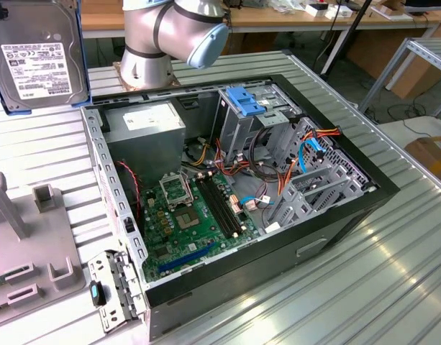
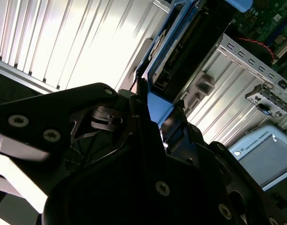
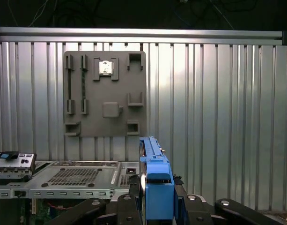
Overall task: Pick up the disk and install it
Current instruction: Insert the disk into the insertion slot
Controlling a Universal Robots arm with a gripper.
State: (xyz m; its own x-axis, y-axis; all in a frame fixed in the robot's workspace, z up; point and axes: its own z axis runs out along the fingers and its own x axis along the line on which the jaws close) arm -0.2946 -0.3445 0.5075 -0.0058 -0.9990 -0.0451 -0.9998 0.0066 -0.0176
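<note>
Disk: flat silver-grey metal disk in a blue plastic carrier [image 1: 40, 61]; I see it raised on edge at the exterior view's left, apart from the open black computer case [image 1: 335, 224].
Pincer: black pincer [image 3: 158, 199], clenched on the carrier's blue edge in the first wrist view.
Table: ribbed metal table [image 1: 393, 287], carrying that case.

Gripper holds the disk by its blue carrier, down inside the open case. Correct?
Not inside. The exterior view shows the disk at its upper left, outside the open case. The gripper does hold it by its blue carrier.
</note>
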